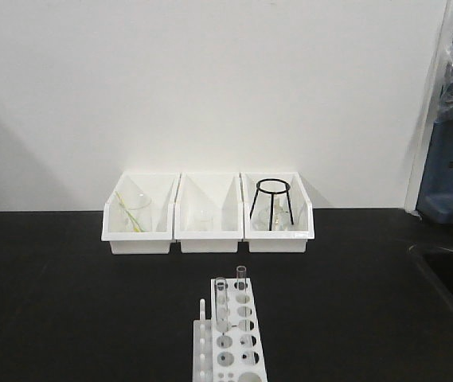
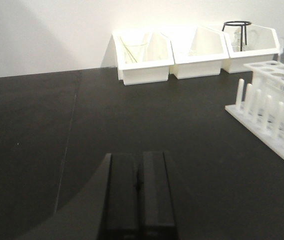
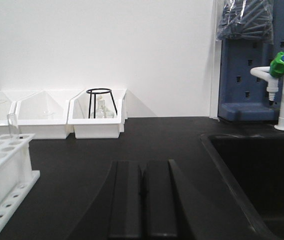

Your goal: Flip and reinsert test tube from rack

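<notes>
Left gripper (image 2: 139, 200): black fingers pressed together, nothing between them, over the black tabletop (image 2: 42, 150), left of the rack.
Right gripper (image 3: 142, 200): fingers likewise closed and empty, beside the dark sink (image 3: 261, 170).
Test tubes: two slim clear glass tubes, nearer tube (image 1: 221, 298) and farther tube (image 1: 241, 278), both upright in far holes.
Rack: small white plastic rack (image 1: 235, 338), pierced top plate, upright pegs (image 1: 203, 330) along its left side.
Bins: three white plastic bins (image 1: 208, 237) stood against the wall; the right one held a black wire tripod (image 1: 271, 203).
</notes>
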{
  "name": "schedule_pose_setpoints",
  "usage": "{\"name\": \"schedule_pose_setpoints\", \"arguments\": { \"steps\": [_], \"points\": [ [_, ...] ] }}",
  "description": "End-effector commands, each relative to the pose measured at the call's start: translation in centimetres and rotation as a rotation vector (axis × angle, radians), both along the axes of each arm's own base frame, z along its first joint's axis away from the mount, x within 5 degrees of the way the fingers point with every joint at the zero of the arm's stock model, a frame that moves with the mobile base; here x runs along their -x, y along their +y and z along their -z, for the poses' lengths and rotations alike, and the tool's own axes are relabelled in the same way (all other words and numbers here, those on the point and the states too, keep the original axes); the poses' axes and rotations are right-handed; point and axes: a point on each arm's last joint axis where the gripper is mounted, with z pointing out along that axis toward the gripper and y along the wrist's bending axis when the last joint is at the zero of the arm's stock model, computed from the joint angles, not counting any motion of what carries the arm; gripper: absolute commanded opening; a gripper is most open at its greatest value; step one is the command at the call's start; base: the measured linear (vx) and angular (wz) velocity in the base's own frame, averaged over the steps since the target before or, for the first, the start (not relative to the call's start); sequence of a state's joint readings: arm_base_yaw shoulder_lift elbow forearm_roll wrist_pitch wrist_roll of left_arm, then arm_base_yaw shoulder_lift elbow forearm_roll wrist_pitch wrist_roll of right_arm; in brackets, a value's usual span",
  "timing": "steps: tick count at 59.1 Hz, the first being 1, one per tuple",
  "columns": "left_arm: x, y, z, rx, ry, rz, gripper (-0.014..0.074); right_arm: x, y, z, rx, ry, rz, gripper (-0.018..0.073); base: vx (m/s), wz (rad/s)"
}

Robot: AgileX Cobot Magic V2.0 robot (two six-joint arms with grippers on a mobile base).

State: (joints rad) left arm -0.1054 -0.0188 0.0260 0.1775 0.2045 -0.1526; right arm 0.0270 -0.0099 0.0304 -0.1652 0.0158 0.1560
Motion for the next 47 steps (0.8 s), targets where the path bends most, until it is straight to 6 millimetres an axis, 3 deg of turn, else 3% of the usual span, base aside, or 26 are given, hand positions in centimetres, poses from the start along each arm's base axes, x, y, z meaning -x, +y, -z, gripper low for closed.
{"name": "schedule_pose_setpoints", "arguments": {
  "steps": [1,47],
  "points": [
    [0.02,-0.13,-0.90,0.022,-0.089,0.014,-0.0006,0.16,0.08,-0.66,0.012,-0.086,-0.006,-0.0011,0.29,0.01],
    [0.02,-0.13,-0.90,0.022,-0.089,0.014,-0.0006,0.17,0.09,-0.73,0.011,-0.093,-0.007,-0.0011,0.12,0.00]
  ]
}}
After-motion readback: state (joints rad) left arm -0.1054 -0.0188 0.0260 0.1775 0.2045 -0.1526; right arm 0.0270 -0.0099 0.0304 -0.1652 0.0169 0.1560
